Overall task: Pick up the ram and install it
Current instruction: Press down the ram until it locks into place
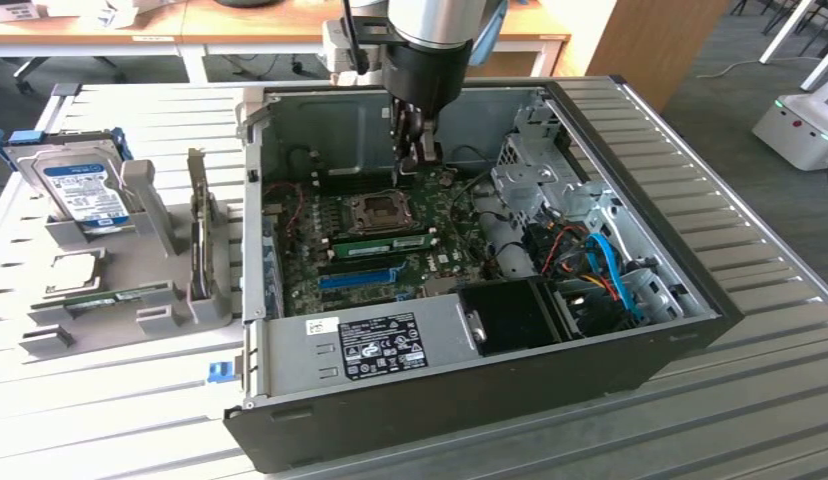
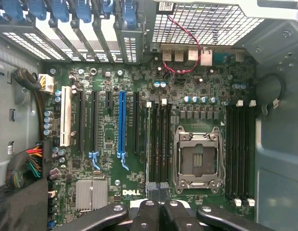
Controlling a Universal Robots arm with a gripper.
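My gripper (image 1: 418, 172) hangs inside the open computer case (image 1: 681, 330), above the motherboard (image 1: 387, 240) near the CPU socket (image 1: 383, 210). In the wrist view its fingers (image 2: 149, 192) press together and I see nothing between them; they hover over the end of the black memory slots (image 2: 157, 144) beside the socket (image 2: 197, 156). A long green ram stick (image 1: 391, 243) lies along the slots on the socket's near side in the exterior view. The long blue slot (image 2: 121, 125) runs parallel to them.
A grey tray (image 1: 214, 300) at the exterior view's left holds a hard drive (image 1: 81, 190), an upright card (image 1: 197, 235) and another green stick (image 1: 101, 298). Drive cages and cables (image 1: 601, 260) fill the case's right part. A white machine (image 1: 801, 125) stands far right.
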